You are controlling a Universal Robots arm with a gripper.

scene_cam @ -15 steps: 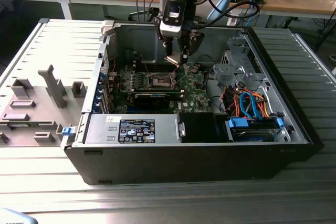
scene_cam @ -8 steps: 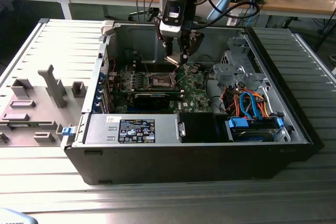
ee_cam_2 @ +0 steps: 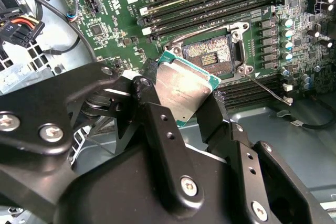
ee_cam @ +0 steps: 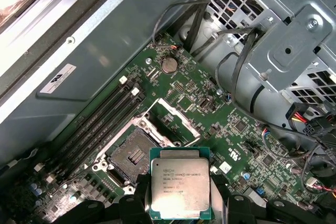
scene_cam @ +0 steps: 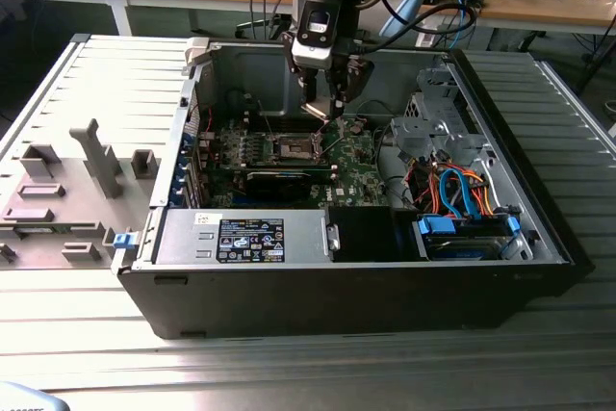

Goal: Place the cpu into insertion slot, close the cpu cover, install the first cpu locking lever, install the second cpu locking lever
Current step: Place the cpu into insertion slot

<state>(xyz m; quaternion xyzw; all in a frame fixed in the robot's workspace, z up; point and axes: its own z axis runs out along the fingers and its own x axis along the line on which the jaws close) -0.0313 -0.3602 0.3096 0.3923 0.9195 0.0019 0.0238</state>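
Note:
My gripper [scene_cam: 322, 108] hangs inside the open computer case, shut on the cpu [ee_cam: 179, 188], a small square chip with a dull silver top. Black fingers [ee_cam_2: 157, 124] press the chip's two opposite edges in both wrist views. The chip [ee_cam_2: 184, 90] is held tilted in the air, just beside and above the insertion slot [ee_cam: 134, 156], whose dark pin field lies bare. The slot [ee_cam_2: 210, 56] also appears at the motherboard's middle [scene_cam: 296, 148]. The cpu cover [ee_cam: 170, 121] stands swung open at the slot's far side. A thin wire lever [ee_cam_2: 268, 90] sticks out beside the socket.
Memory slots [ee_cam_2: 210, 3] run along one side of the socket. A metal drive cage [scene_cam: 433, 127] with orange and blue cables [scene_cam: 462, 190] fills the exterior view's right of the case. An expansion card [scene_cam: 279, 180] and the power supply [scene_cam: 241, 238] sit nearer the front.

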